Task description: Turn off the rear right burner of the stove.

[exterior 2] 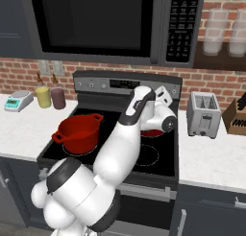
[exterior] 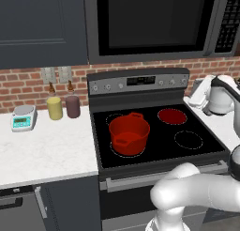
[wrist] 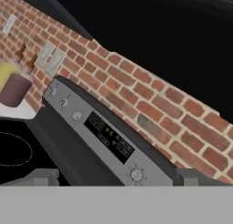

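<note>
Nearest us in the left base view, the white arm hides the dark oven front of the black glass-top stove (exterior: 154, 145). At centre left sits the round red two-handled pot (exterior: 129, 134). Beyond it, right of centre, the rear right burner (exterior: 172, 116) glows as a red disc. In the hand view the claw (wrist: 116, 176) stands wide; we see only its grey tips, before the steel back panel (wrist: 109, 139), whose knob markings are illegible.

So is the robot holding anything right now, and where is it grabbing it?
Nothing. Its tool is open and bare, up in front of the stove knobs, touching none.
</note>
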Controlling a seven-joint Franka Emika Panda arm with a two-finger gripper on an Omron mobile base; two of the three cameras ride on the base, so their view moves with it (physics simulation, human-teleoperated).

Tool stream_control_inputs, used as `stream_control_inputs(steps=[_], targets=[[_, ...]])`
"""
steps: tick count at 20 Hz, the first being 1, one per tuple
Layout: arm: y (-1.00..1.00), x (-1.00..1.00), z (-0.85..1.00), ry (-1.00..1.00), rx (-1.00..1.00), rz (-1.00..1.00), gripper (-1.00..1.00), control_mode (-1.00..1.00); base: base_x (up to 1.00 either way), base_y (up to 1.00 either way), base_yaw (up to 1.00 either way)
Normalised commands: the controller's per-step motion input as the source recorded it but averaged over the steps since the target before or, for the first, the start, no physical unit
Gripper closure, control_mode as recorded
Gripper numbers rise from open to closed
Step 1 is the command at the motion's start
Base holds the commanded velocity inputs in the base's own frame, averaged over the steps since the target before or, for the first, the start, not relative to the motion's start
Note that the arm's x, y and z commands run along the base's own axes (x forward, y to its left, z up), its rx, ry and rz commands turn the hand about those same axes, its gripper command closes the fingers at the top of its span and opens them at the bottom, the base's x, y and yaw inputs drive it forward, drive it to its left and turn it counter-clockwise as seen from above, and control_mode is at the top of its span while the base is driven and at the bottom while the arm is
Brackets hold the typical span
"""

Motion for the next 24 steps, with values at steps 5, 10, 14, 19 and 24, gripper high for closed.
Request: stream_control_inputs(steps=[5, 10, 14, 19, 24], targets=[[-0.01, 0.47, -0.3, -0.03, -0.16, 0.0, -1.0, -1.0, 0.0, 0.0, 0.0], [0.0, 0.47, -0.39, -0.03, -0.16, 0.0, -1.0, -1.0, 0.0, 0.0, 0.0], [0.0, 0.53, -0.25, -0.07, -0.17, -0.01, -1.0, -1.0, 0.0, 0.0, 0.0], [0.0, 0.56, -0.19, -0.02, -0.12, -0.04, -1.0, -1.0, 0.0, 0.0, 0.0], [-0.07, 0.51, -0.19, 0.0, -0.08, -0.03, -1.0, -1.0, 0.0, 0.0, 0.0]])
